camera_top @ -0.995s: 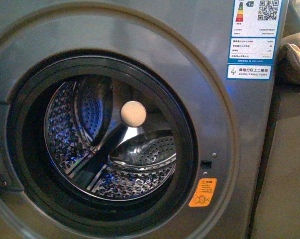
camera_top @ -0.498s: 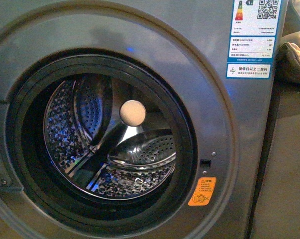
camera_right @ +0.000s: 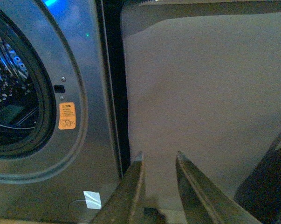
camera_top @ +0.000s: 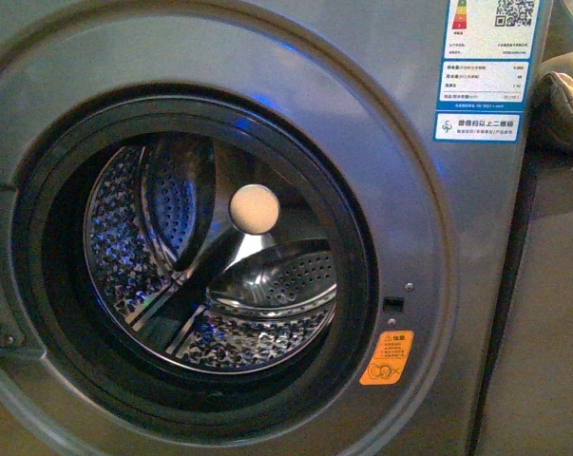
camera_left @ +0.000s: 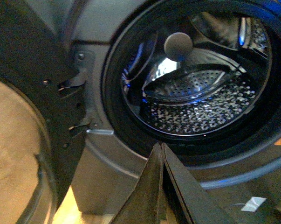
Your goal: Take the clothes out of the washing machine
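A: Ahead of the left gripper (camera_left: pixel 161 154), jaws pressed together: washing machine (camera_top: pixel 429 237), door open, porthole facing us, drum axis running straight back.
B: Clothes?
A: None visible; drum (camera_top: pixel 219 256) looks empty. Probably still searching, or already emptied.
B: Right gripper (camera_right: pixel 159 163)?
A: Jaws slightly spread, empty, beside the machine. Next: reach in, check deeper.

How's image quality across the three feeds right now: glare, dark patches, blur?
Front view: dim, blue reflections on the washing machine, drum sharp. Left wrist view: soft, glass door washed amber, left end effector a dark wedge. Right wrist view: blue glare at the machine's top, right end effector blurred, orange sticker readable only as a shape.
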Tool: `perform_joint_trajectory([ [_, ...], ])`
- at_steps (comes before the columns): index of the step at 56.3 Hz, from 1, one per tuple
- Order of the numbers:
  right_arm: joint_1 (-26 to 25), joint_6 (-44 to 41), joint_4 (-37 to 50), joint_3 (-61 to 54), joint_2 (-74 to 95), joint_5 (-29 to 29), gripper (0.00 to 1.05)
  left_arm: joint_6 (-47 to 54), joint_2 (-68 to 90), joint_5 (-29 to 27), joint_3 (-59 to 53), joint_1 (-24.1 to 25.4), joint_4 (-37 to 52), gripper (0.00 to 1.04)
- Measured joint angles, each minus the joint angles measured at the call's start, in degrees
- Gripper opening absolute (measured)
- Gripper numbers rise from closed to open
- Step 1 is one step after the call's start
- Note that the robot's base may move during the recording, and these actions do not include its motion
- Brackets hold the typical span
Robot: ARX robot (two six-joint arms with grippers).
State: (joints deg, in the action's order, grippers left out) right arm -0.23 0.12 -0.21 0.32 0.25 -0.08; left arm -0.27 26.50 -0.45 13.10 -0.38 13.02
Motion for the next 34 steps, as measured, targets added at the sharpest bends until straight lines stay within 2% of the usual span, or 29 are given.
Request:
perform_joint_trajectory([
  [20, 0.0, 0.0, 0.0, 0.0, 0.0, 0.0, 0.98, 0.0, -6.7, 0.4, -6.5, 0.2, 0.2, 0.04],
  [34, 0.0, 0.0, 0.0, 0.0, 0.0, 0.0, 0.97, 0.0, -11.6, 0.4, -9.4, 0.2, -1.7, 0.04],
])
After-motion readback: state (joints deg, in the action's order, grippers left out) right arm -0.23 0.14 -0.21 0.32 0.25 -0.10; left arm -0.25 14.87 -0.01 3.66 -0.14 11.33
